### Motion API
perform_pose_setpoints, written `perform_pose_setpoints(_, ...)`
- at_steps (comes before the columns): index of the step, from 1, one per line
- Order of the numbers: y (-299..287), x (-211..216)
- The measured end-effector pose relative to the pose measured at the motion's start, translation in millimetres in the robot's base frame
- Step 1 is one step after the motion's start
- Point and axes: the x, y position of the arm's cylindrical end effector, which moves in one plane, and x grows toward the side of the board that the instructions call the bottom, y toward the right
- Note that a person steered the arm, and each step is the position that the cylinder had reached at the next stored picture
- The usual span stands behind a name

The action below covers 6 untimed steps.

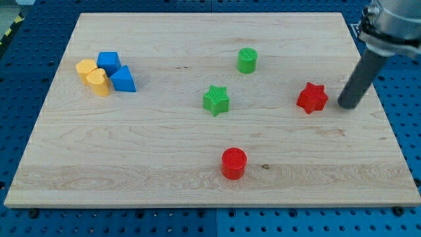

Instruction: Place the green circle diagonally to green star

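Observation:
The green circle stands on the wooden board, above and to the right of the green star, apart from it. My tip rests at the view's right, just right of the red star and not touching it. It is far to the right of both green blocks.
A red circle sits below the green star. At the view's left is a cluster: a yellow hexagon-like block, a yellow heart, a blue cube and a blue triangle. The arm's body is at the top right.

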Motion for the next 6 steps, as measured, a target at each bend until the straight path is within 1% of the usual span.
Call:
perform_pose_setpoints(1,-11,-51)
perform_pose_setpoints(2,-68,-84)
perform_pose_setpoints(3,-142,-112)
perform_pose_setpoints(4,-167,-143)
perform_pose_setpoints(6,-205,-141)
